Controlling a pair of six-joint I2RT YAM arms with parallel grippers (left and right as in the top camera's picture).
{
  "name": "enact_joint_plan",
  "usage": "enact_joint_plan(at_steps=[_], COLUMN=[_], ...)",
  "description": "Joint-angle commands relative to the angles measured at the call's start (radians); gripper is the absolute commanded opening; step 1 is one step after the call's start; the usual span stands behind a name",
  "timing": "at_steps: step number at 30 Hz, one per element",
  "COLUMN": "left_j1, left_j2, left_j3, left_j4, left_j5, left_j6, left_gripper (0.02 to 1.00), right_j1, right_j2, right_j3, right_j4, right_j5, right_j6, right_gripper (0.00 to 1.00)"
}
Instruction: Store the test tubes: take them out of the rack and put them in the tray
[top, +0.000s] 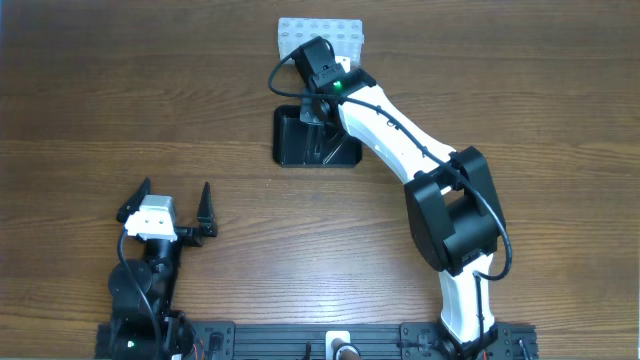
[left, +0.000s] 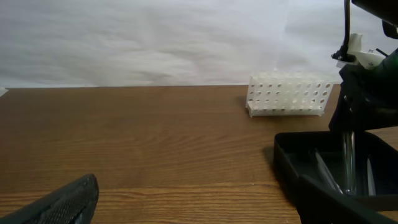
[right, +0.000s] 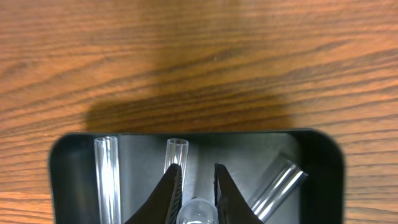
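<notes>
The white test tube rack (top: 322, 38) stands at the far middle of the table, also seen as the rack (left: 287, 95). Just in front of it sits the black tray (top: 290, 150). My right gripper (top: 313, 108) hangs over the tray, shut on a clear test tube (left: 348, 155) that points straight down into it. In the right wrist view the gripper (right: 196, 169) has the tube's rounded end (right: 198, 211) between its fingers. Three more tubes lie in the tray (right: 74, 155): one (right: 107, 177), another (right: 176, 152) and a slanted one (right: 278, 185). My left gripper (top: 175, 187) is open, near left.
Bare wooden tabletop lies all around the tray and rack. The right arm (top: 400, 140) slants across the middle right of the table. A pale wall (left: 155, 37) rises behind the far edge.
</notes>
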Motion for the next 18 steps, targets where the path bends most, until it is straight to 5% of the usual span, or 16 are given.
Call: enact_joint_plan(at_steps=[1,18], left_j1=[0.005,0.005], left_j2=[-0.007,-0.007], left_j3=[-0.006,-0.006], left_j4=[-0.001,-0.001], left_j5=[0.010,0.010], left_j6=[0.008,0.008], left_gripper=[1.000,1.000], right_j1=[-0.008,-0.008], right_j2=[0.031,0.054], right_j3=[0.000,0.001], right_j4=[0.002,0.006], right_j5=[-0.016,-0.016], right_j6=[0.016,0.010], right_gripper=[0.060,0.384])
